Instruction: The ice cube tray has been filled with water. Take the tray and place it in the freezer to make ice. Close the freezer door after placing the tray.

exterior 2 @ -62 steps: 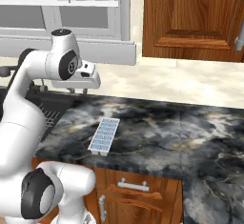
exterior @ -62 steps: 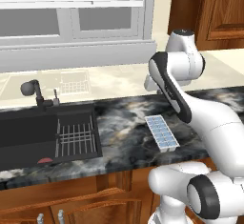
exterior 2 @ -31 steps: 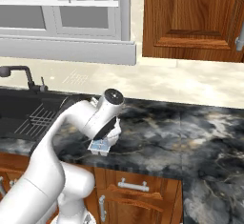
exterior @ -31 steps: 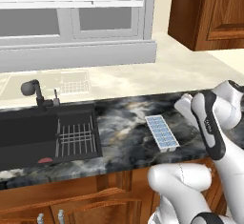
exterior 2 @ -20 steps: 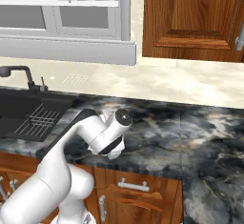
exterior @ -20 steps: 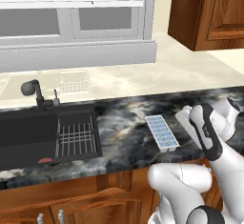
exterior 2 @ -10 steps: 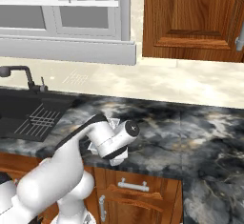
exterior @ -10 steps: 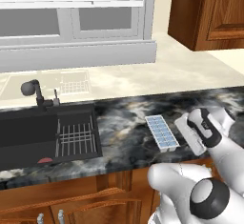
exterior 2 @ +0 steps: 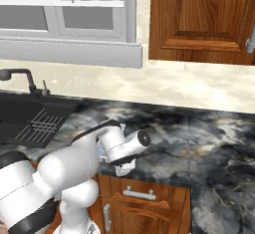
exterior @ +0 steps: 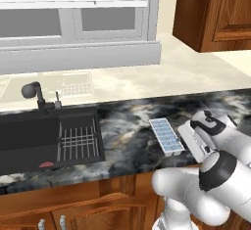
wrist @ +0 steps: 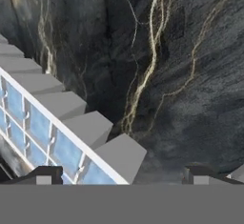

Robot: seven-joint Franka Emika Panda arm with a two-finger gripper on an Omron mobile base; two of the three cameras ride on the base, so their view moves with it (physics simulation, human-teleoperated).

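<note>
ice tray (exterior: 166, 136) on marble counter (exterior: 127, 126)

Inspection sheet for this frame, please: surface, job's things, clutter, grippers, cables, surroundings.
Surface: dark marbled counter, pale veins.
Job's things: ice cube tray lies flat on the counter near its front edge, pale-blue water in the cells.
Clutter: grey wire dish rack in the sink; a small red thing at the sink's front.
Grippers: gripper open, low over the counter, one fingertip at the tray's edge; nothing held.
Cables: nothing seen.
Surroundings: black faucet, window with blinds, wooden wall cupboards, lower cabinet drawers.
</note>
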